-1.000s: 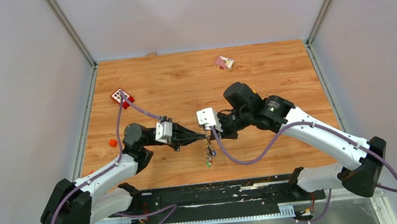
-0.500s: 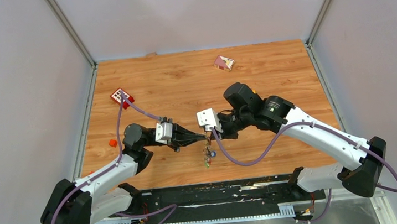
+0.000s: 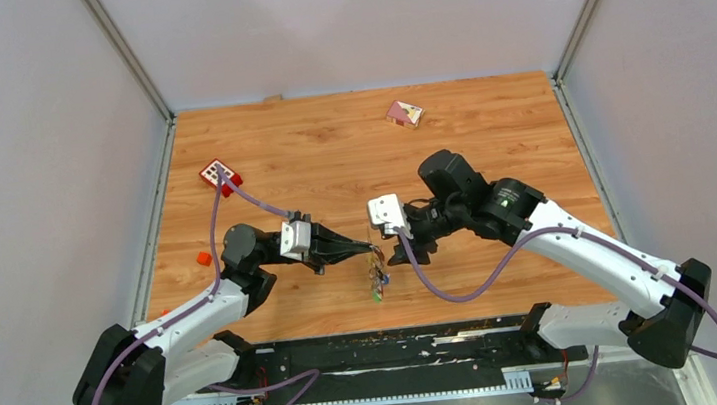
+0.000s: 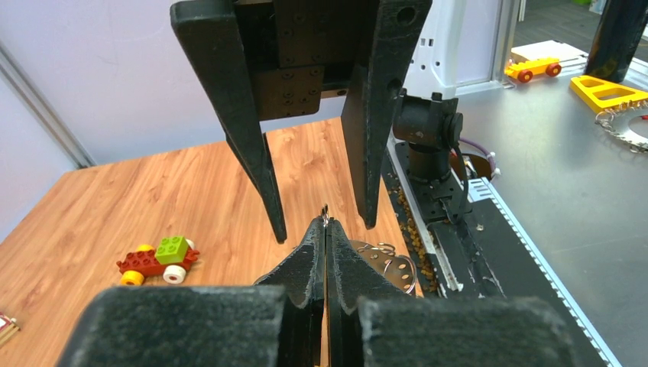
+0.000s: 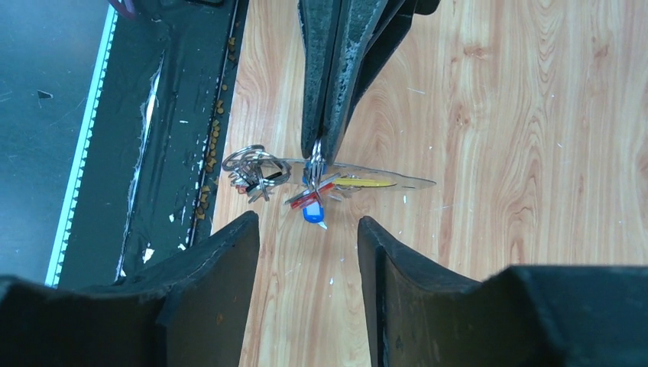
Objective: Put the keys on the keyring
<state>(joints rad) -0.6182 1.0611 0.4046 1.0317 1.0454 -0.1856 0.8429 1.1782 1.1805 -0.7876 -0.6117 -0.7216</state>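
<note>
Your left claw (image 5: pixel 319 151) is clamped on a thin loop, apparently the keyring (image 5: pixel 397 181), over the bench (image 3: pixel 489 139), with the keys (image 5: pixel 312 206) dangling beneath. Your right claw (image 5: pixel 306 229) faces it, spread wide and empty. Close carelessly and you may set the bunch swinging or tug it from that narrow pinch. The toy car (image 4: pixel 157 258) and red block (image 3: pixel 218 172) lie well apart, blocking nothing.

Small plastic-headed keys (image 3: pixel 377 283) cluster on the silvery wire keyring (image 5: pixel 315 157) at the front middle of the wooden surface (image 3: pixel 486 119), between the black left fingers (image 3: pixel 344 248) and right fingers (image 5: pixel 221 275). The red white-squared block (image 3: pixel 218 174) lies back left.
</note>
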